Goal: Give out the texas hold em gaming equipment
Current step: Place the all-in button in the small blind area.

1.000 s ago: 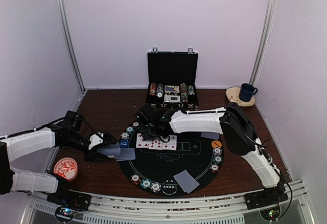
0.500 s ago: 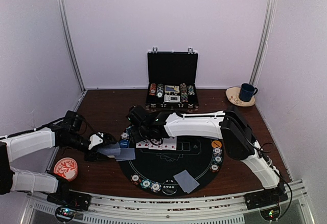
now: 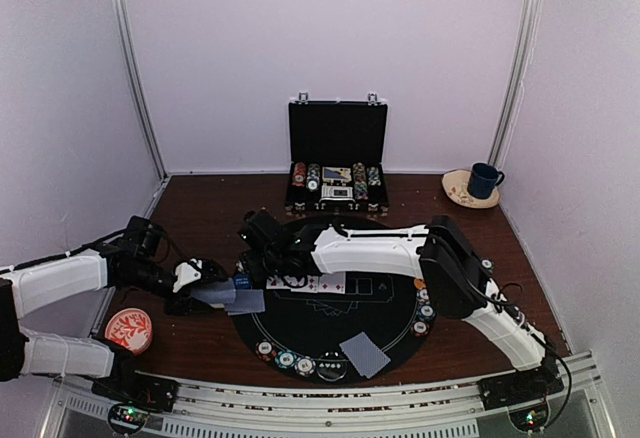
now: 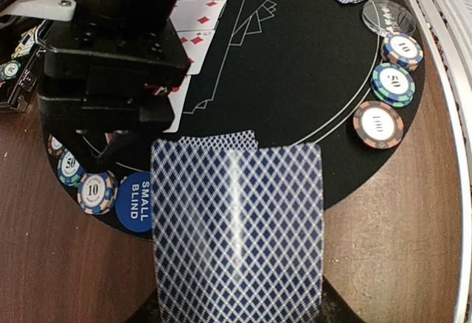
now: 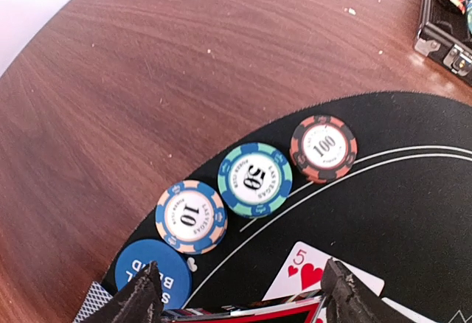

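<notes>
Black felt of the mat (image 3: 360,313), lying toward the near edge of the counter (image 3: 200,208), already carries most of the deal, so I judge you well past halfway. You can count nine chips in three groups: the left trio (image 5: 256,179) at the mat's left rim, the near trio (image 4: 391,83) and the right trio (image 3: 427,311). Three buttons lie beside them: the blue button (image 5: 151,268), the dark button (image 4: 387,17) and the orange button (image 3: 423,282). The face-down cards (image 3: 365,353), seemingly two, sit by the near trio. The face-up row (image 4: 195,35) is partly hidden, so leave it uncounted.

Your left end effector (image 3: 207,286) is pressed together on the blue-backed cards (image 4: 236,227), held at the mat's left rim and not yet laid. Your right end effector (image 5: 242,297) stands spread above the left trio with a red-edged piece (image 5: 243,312) between its fingers. It pinches that piece.
</notes>
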Robot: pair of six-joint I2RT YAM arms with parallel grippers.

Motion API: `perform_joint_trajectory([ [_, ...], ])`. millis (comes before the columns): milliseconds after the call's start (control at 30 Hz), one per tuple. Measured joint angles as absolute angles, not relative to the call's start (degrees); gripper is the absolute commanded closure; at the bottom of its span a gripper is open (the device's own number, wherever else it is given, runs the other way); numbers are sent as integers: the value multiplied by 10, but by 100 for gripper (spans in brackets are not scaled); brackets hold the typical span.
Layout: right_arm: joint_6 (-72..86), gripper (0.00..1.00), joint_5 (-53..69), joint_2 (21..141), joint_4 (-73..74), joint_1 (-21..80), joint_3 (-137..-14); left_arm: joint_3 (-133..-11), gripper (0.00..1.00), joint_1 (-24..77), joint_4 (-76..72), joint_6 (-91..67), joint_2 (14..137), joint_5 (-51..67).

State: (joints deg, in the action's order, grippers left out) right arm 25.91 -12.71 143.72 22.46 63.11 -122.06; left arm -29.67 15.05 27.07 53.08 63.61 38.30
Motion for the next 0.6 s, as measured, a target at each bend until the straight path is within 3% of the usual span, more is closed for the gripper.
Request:
perform_joint_trajectory([
  [600, 259, 38, -114, 1456, 212, 637, -1218, -297, 86, 150, 271, 531, 636, 383],
])
